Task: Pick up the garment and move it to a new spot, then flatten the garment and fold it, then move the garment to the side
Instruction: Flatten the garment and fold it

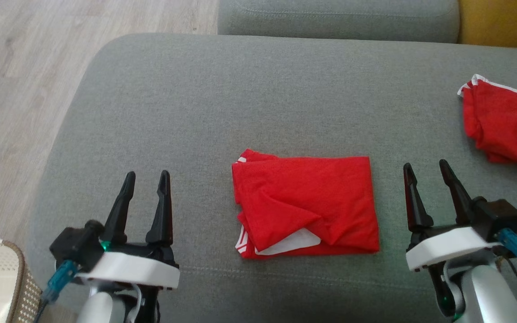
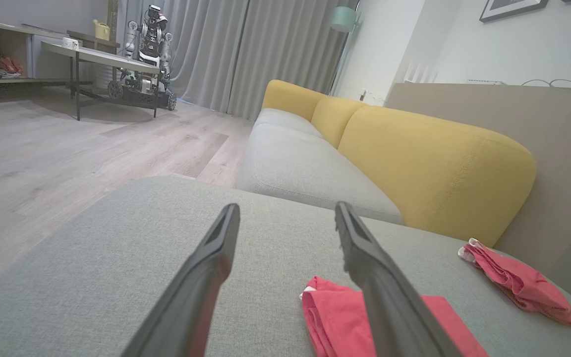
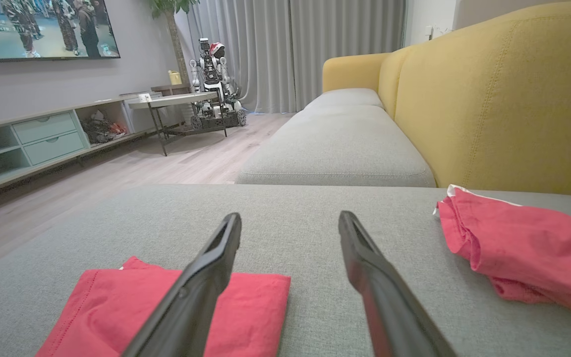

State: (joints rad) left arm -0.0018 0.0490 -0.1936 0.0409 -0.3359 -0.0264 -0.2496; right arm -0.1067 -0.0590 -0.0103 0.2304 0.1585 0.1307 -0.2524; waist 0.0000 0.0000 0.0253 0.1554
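One folded garment on grey cushion, wood floor, left gripper, right gripper, both spread, empty.

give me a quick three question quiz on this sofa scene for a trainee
1. True or false: the folded red garment lies between the left end effector and the right end effector.
2. Choose one: the second red garment is A) spread flat in the middle, B) bunched up near the right edge of the grey cushion, C) on the floor.
3. Fill in: both end effectors stand ___, holding nothing.

Key: 1 true; 2 B; 3 open.
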